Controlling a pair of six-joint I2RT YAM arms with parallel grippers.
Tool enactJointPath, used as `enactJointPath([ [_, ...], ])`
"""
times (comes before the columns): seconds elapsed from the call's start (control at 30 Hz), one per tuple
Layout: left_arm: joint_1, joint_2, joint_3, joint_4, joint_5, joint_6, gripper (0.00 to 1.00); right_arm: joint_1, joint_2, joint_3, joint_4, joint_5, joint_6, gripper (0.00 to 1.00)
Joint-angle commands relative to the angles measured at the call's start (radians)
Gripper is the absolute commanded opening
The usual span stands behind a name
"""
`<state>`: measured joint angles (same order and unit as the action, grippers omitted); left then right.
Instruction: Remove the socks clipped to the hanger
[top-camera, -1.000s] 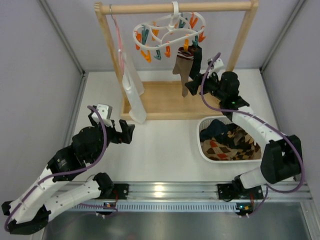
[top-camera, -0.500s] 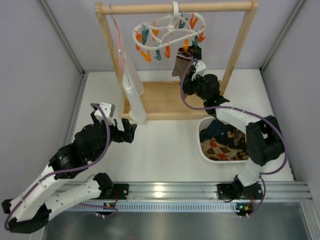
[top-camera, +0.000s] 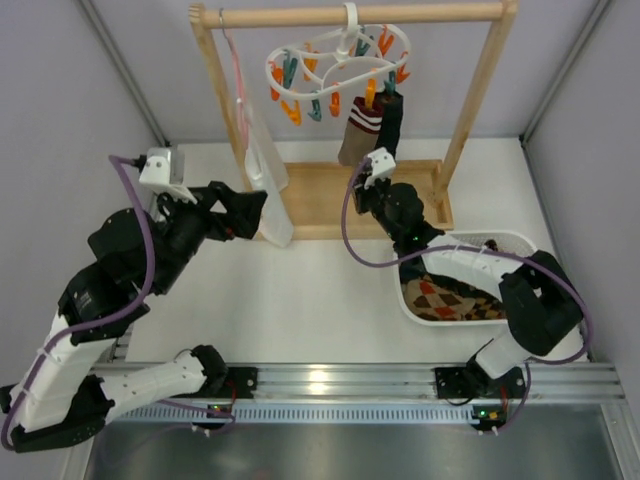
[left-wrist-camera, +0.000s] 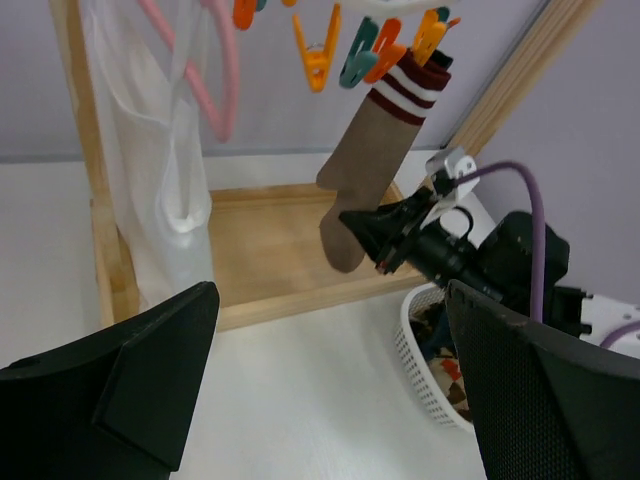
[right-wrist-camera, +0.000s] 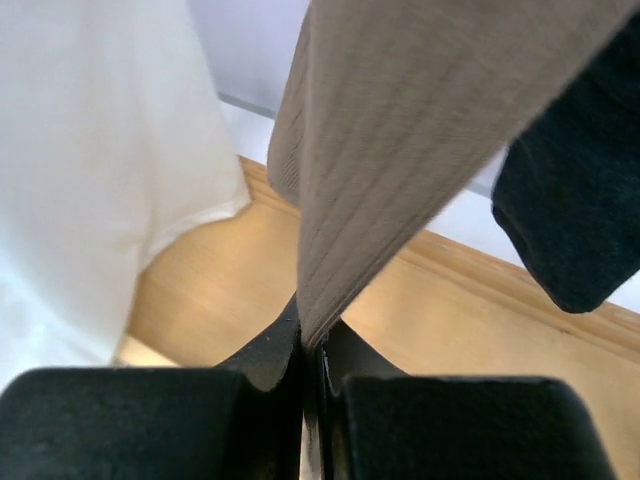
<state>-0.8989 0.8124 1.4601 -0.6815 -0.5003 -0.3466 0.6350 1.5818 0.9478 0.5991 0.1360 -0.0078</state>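
Note:
The white hanger with orange and teal pegs hangs from the wooden rail. Two socks are clipped to it: a taupe sock with a striped cuff and a dark sock beside it on the right. My right gripper is shut on the taupe sock's lower end, the fabric pinched between its fingers. The dark sock hangs free to the right. My left gripper is held open in mid-air left of the rack, nothing between its fingers, facing the taupe sock.
A long white cloth on a thin pink hanger hangs at the rack's left post. The wooden rack stands on a wooden tray base. A white basket holding patterned socks sits at the right.
My right gripper came in from the right to the taupe sock's lower end and shut on it. My left arm rose and moved back toward the rack, still open.

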Motion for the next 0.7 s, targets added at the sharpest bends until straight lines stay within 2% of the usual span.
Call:
enactJointPath([
  [0.0, 0.0, 0.132, 0.147, 0.014, 0.043, -0.017, 0.98, 0.11, -0.109, -0.032, 0.1, 0.201, -0.098, 0.0],
  [0.13, -0.003, 0.286, 0.311, -0.033, 0.042, -0.014, 0.98, 0.23, -0.137, -0.043, 0.088, 0.333, -0.149, 0.0],
  [0.23, -0.031, 0.402, 0.477, -0.062, -0.035, 0.012, 0.98, 0.299, -0.137, -0.034, 0.076, 0.387, -0.172, 0.0],
  [0.27, -0.064, 0.46, 0.508, -0.072, -0.07, 0.026, 0.98, 0.313, -0.134, -0.029, 0.062, 0.386, -0.163, 0.0],
  [0.4, -0.178, 0.626, 0.693, -0.098, -0.382, 0.141, 0.98, 0.385, -0.082, 0.025, 0.039, 0.433, -0.213, 0.0],
  [0.47, -0.221, 0.683, 0.796, -0.098, -0.451, 0.213, 0.98, 0.429, -0.037, 0.072, 0.036, 0.464, -0.257, 0.0],
  [0.6, -0.222, 0.874, 0.957, -0.093, -0.605, 0.404, 0.98, 0.476, 0.033, 0.172, -0.004, 0.485, -0.287, 0.0],
  [0.67, -0.221, 0.936, 1.054, -0.09, -0.644, 0.449, 0.99, 0.488, 0.063, 0.2, -0.012, 0.494, -0.285, 0.0],
])
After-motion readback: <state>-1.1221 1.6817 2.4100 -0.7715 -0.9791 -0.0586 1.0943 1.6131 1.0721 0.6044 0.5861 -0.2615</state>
